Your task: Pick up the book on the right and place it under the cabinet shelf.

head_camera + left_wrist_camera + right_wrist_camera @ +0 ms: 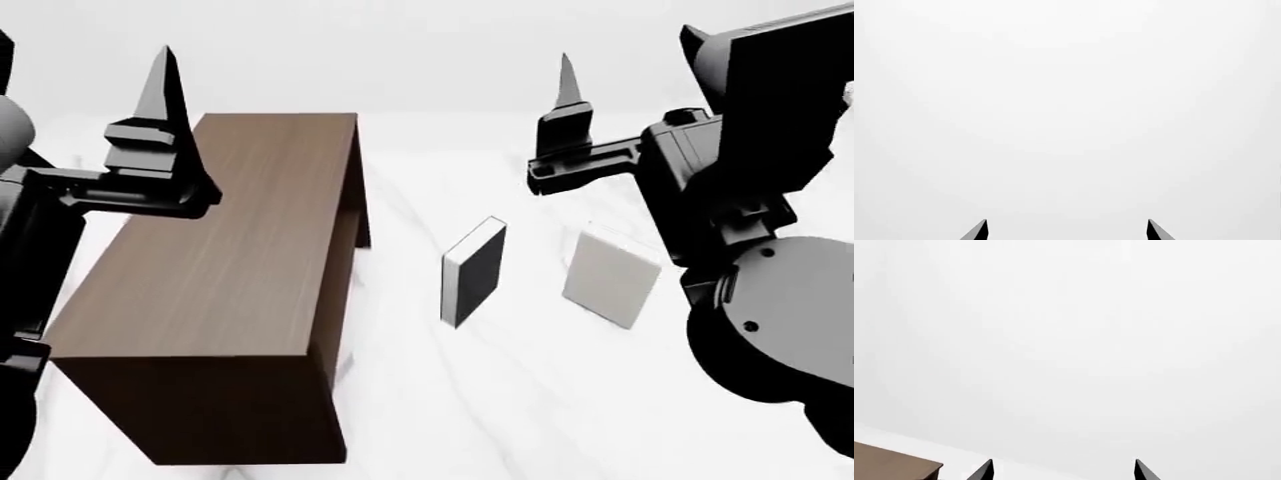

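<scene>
The book, pale and unmarked, leans on the white floor at the right of the head view. The dark brown cabinet stands at the left, and one corner of it shows in the right wrist view. The cabinet shelf is hidden inside it. My left gripper is raised above the cabinet's left side, open and empty, its fingertips wide apart in the left wrist view. My right gripper is held high behind the book, also open and empty.
A black-covered book with white pages stands on edge between the cabinet and the pale book. My right arm's dark body fills the right side of the head view, close to the pale book. White floor stretches all around.
</scene>
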Robot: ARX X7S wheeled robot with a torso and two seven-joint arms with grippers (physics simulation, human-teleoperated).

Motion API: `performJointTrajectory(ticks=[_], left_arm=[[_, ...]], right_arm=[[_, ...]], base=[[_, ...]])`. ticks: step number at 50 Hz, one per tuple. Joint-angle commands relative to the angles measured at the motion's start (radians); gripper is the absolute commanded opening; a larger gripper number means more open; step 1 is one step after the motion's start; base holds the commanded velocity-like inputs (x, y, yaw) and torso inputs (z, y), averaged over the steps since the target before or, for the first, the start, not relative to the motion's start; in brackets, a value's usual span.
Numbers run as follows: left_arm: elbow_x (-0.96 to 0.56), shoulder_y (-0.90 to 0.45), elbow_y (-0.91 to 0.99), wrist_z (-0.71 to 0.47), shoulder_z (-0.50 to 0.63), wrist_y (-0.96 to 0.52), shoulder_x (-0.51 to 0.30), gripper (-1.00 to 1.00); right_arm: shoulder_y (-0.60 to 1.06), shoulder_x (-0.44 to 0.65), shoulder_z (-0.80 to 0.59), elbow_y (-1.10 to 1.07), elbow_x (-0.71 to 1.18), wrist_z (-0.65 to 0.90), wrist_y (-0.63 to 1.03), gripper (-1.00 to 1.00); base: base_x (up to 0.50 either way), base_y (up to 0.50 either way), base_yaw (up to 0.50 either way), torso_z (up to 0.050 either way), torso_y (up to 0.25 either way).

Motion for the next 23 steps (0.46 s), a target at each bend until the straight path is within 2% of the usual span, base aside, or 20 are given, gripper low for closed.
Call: performJointTrajectory(ticks=[1,23], left_arm=[[0.027,0.038,0.007,0.009,0.022,0.013,0.010,1.00],[0.014,0.033,0.014,-0.004,0.041,0.010,0.009,1.00]], right_arm=[[0.050,0.074,0.038,-0.061,0.037,0.034,0.020,1.00],[0.062,0.153,0.069,-0.149,0.068,0.082,0.017,1.00]], base=[[0.00,0.00,0.00,0.000,0.127],[0.00,0.00,0.00,0.000,0.127]])
